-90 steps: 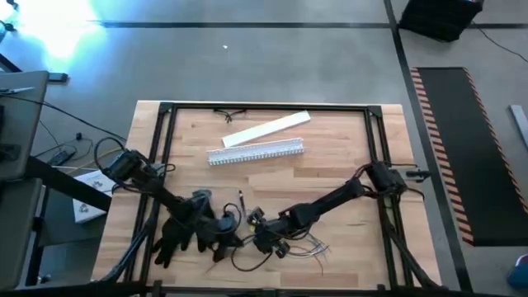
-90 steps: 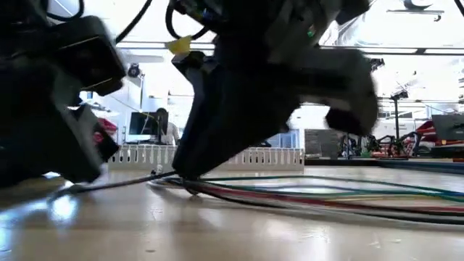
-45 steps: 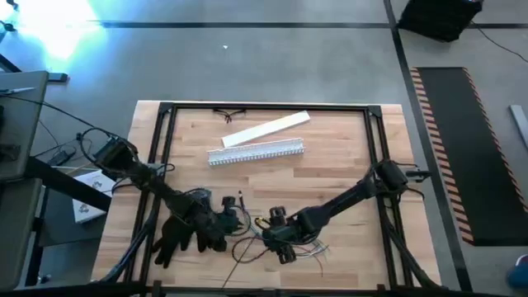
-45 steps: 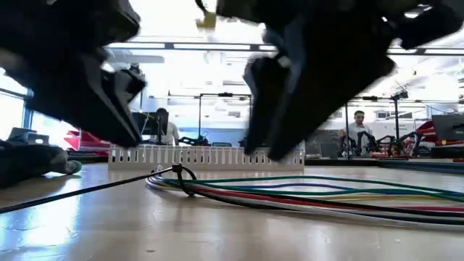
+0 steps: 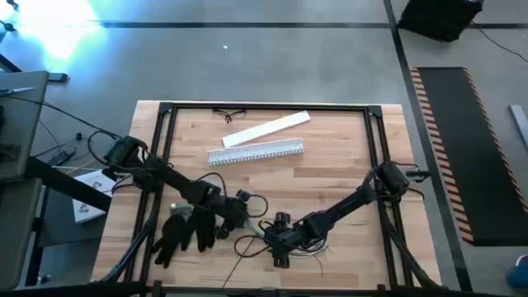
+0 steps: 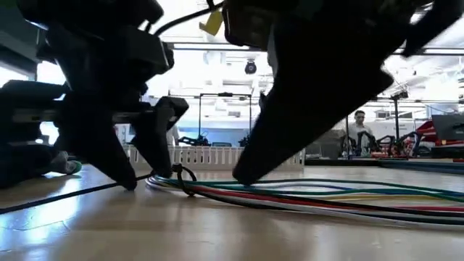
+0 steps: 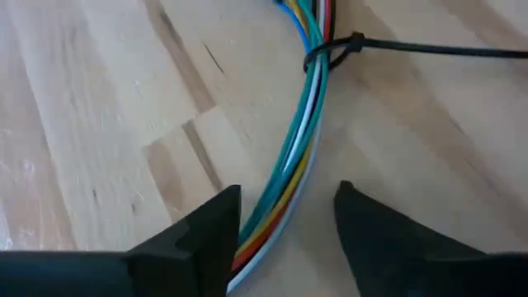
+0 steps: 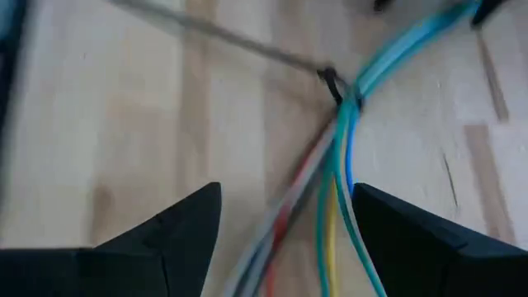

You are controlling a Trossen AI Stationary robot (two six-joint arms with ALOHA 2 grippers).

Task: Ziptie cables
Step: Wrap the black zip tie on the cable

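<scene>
Both grippers hang spread open over the cables (image 7: pixel 299 157) on the table (image 5: pixel 330 177), the bundle running between each one's fingers. The zip tie (image 7: pixel 334 49) sits just ahead, loosely cinched; a careless closing could drag wires free.

I am reaching my left arm in from the left edge, my left gripper (image 5: pixel 242 208) hanging low over the table's near middle, fingers spread apart. I am stretching my right arm in from the right, my right gripper (image 5: pixel 276 242) parted too, close beside the left.
</scene>
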